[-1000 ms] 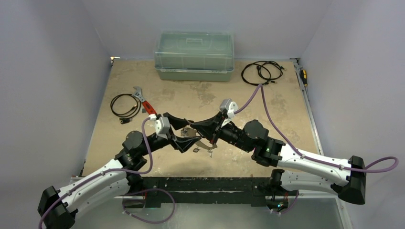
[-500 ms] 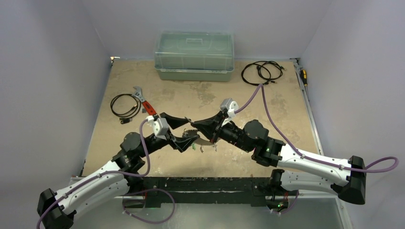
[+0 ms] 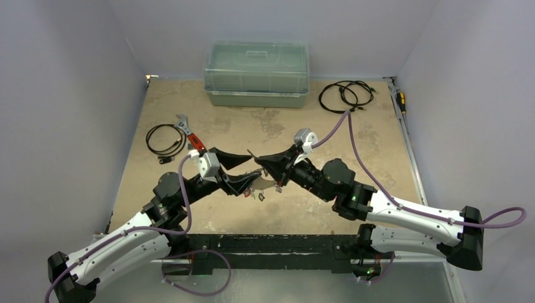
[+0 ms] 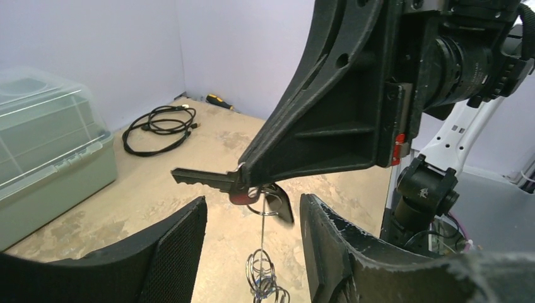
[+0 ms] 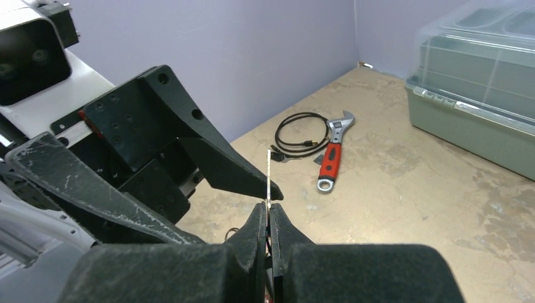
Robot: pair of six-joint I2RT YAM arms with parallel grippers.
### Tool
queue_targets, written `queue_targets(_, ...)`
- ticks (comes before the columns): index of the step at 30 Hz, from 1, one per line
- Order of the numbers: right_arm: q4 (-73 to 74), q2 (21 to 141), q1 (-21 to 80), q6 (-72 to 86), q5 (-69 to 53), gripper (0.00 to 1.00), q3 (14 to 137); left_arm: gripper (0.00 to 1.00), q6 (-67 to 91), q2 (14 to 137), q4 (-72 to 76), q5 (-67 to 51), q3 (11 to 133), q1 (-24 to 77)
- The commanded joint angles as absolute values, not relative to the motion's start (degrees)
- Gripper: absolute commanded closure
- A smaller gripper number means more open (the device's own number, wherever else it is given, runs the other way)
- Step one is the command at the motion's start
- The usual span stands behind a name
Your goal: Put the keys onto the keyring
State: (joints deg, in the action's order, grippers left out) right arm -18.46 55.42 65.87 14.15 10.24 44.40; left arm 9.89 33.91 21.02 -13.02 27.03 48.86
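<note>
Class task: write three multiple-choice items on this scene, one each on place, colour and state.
1. The red-handled silver adjustable wrench lies: A beside a black coiled cable; B in the box; C in a gripper.
2. The small silver key in the right gripper has a tag coloured: A blue; B red; C white.
3. The left gripper is: A shut; B open; C out of sight.
Key: A, it lies next to the coil; B, red shows at the key's head; B, its fingers stand apart.
</note>
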Motion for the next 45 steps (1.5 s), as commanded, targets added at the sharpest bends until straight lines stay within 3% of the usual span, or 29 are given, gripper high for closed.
queue_targets(1, -23.46, 54.41, 65.74, 15.13, 14.89, 1.0, 47.77, 0.46, 10.66, 34.26, 21.53, -13.98, 29.01, 49.67)
queue_targets(6, -23.47, 55.19, 65.74, 15.82, 16.31, 1.0, 48.14, 0.43, 9.94, 35.33, 21.73, -13.23, 28.86, 50.07)
queue_targets(15, -22.56, 54.28, 65.74, 15.86, 13.71, 1.0, 48.47, 0.21, -0.52, 37.47, 12.5, -13.01, 32.87, 50.1)
queue_targets(39, -23.6, 52.73, 65.74, 19.51, 7.48, 1.0, 46.79, 0.23, -3.64, 40.24, 18.49, -12.79, 33.03, 50.1)
queue_targets(45, -23.81, 53.07, 65.74, 19.98, 6.65, 1.0, 46.77, 0.28, -3.37, 39.86, 20.8, -15.28, 32.28, 50.12)
